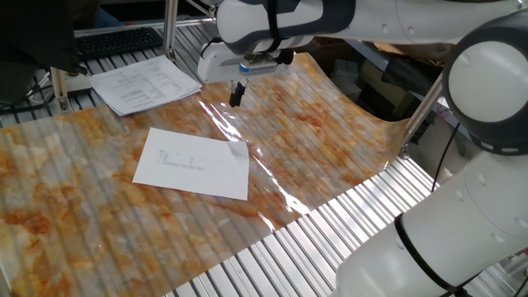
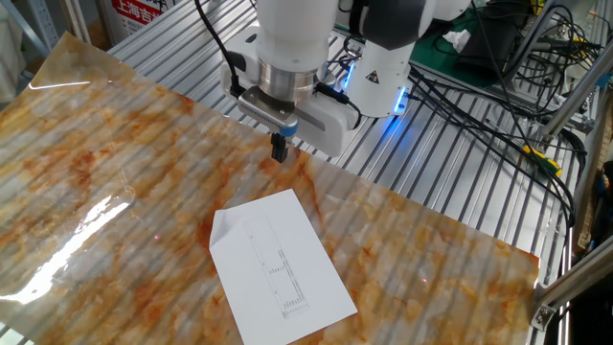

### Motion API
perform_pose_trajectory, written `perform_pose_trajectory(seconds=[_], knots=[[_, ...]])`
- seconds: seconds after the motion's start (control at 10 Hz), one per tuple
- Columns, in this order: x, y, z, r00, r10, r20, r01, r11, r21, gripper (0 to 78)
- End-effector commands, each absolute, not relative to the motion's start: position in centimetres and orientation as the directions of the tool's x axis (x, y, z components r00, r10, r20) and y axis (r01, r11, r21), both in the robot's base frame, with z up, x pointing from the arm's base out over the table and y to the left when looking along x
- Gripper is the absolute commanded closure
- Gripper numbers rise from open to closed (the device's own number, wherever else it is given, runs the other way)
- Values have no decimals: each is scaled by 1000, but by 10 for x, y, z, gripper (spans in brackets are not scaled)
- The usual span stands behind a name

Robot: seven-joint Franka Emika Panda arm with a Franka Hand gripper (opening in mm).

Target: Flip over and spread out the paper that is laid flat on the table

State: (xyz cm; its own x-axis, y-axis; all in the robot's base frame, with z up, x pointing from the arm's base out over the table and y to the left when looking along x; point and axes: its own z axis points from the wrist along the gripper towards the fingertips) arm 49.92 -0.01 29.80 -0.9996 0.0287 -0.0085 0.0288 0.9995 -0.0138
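Note:
The paper (image 1: 192, 163) is a thin white sheet lying flat on the orange-and-grey marbled sheet of the table (image 1: 346, 140), faint grey print facing up. In the other fixed view the paper (image 2: 278, 268) has one corner slightly curled. My gripper (image 1: 237, 96) hangs above the table beyond the paper's far edge, fingers together and holding nothing. It also shows in the other fixed view (image 2: 279, 151), apart from the sheet.
A thicker stack of printed sheets (image 1: 145, 82) lies at the back left, with a black keyboard (image 1: 115, 40) behind it. Bare metal slats (image 1: 330, 231) lie at the front right. Cables (image 2: 498, 86) and the robot base (image 2: 378, 67) stand behind the table.

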Motion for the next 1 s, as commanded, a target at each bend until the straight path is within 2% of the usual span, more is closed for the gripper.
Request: perform_pose_trajectory(seconds=[0.1, 0.6, 1.0], knots=[[507, -8, 293, -1000, 24, -12, 24, 999, -37, 776], [526, -31, 268, -999, -47, -27, -46, 998, -31, 776], [539, -47, 250, -998, -52, -34, -52, 999, -10, 776]])
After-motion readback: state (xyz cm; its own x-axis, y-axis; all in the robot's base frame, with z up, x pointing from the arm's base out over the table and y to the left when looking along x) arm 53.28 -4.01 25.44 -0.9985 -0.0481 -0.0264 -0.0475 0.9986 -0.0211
